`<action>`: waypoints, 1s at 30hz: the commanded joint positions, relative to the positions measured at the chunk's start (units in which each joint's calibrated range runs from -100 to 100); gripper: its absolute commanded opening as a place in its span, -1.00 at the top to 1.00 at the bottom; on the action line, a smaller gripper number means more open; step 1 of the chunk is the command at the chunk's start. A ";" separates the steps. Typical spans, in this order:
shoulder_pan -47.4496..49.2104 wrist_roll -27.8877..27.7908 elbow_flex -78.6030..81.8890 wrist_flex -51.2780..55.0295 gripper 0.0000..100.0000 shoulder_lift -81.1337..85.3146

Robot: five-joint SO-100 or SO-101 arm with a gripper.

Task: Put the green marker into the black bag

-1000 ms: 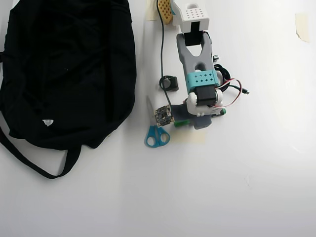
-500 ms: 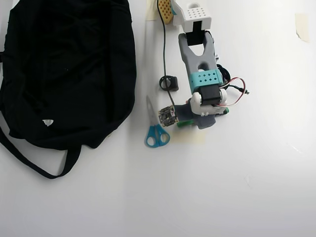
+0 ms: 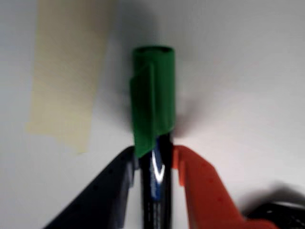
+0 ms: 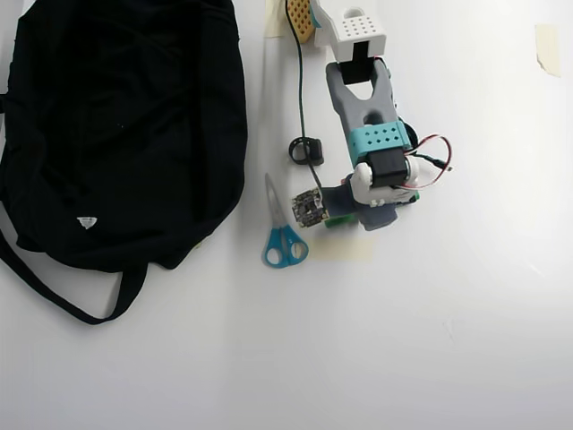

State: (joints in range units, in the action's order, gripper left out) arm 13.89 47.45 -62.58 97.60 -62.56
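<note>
In the wrist view the green marker [image 3: 153, 107] fills the centre, its green cap pointing up and its dark barrel running down between the fingers. My gripper [image 3: 155, 160] is shut on that barrel, with the dark finger [image 3: 102, 195] at its left and the orange finger [image 3: 202, 191] at its right. From overhead, the gripper [image 4: 347, 218] hangs right of the scissors, and only a green bit of the marker [image 4: 333, 221] peeks out under the arm. The black bag [image 4: 116, 125] lies floppy at the far left, its white tag [image 4: 86, 222] and straps toward the front.
Blue-handled scissors [image 4: 283, 235] lie between the bag and the gripper. A yellowish tape patch [image 4: 345, 249] is on the table below the gripper, also visible as the tape patch [image 3: 66, 81] in the wrist view. A small black ring [image 4: 305, 150] and a thin cable [image 4: 298, 81] sit left of the arm.
The arm has swung a little to the right in the overhead view, the marker staying just above the tape patch. Bag and scissors have not moved.
</note>
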 commanded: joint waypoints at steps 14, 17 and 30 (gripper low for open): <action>0.70 -1.25 -4.36 1.28 0.96 4.71; 0.70 -4.40 -4.27 1.28 0.96 5.79; 0.55 -13.68 3.91 1.28 0.96 14.84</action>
State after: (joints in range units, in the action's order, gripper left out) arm 14.03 36.36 -58.65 98.45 -53.26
